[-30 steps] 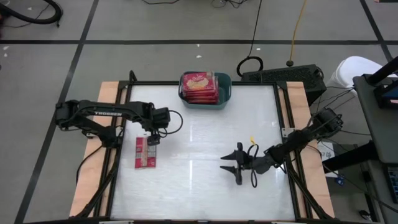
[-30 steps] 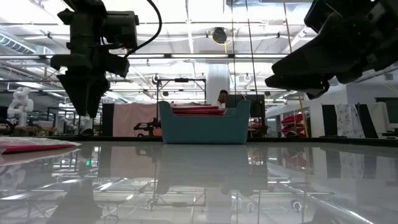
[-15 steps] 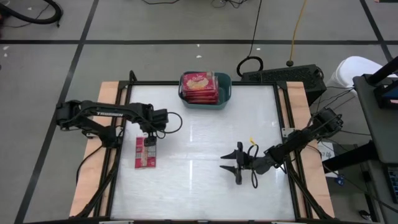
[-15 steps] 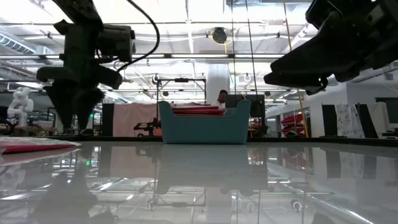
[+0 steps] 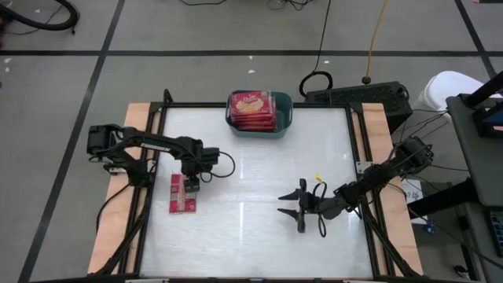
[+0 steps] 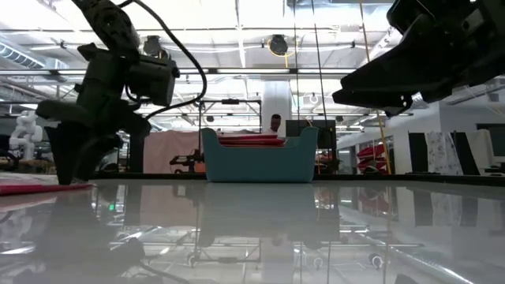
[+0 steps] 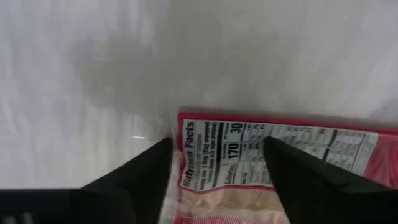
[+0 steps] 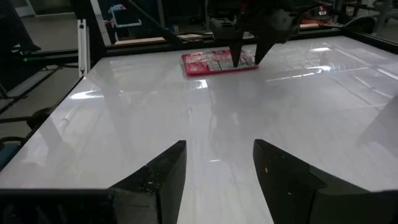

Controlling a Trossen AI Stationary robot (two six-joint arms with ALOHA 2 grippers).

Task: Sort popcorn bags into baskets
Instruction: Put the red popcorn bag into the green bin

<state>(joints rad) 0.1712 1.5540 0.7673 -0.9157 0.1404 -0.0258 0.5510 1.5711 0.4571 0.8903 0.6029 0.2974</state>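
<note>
One red popcorn packet (image 5: pixel 182 201) lies flat on the table's left side, its grey-white printed panel (image 7: pixel 298 158) facing up. My left gripper (image 5: pixel 191 185) is open and low over the packet's far end, also visible from the right wrist (image 8: pixel 247 61). The teal bin (image 5: pixel 288 118) stands at the far edge, with several red packets (image 5: pixel 251 110) stacked inside. My right gripper (image 5: pixel 288 207) waits open above the table's near right, pointing left. My left gripper (image 7: pixel 217 144) comes down from above at the packet's far end (image 7: pixel 205 140). One finger (image 7: pixel 273 152) is over the printed panel and the other (image 7: pixel 158 155) is beside the short edge. I cannot tell whether they touch it. The packet lies flat.
The glossy white table (image 5: pixel 251 181) has bare room between the two grippers and in front of the bin (image 6: pixel 260 162). Wooden side rails and a black frame run along the left and right edges. Cables and a black box lie on the floor past the far right corner.
My left gripper has moved down and slightly toward the near edge, onto the far end of the lone packet, with its arm folding lower. The packet, the bin and my right arm have kept still.
</note>
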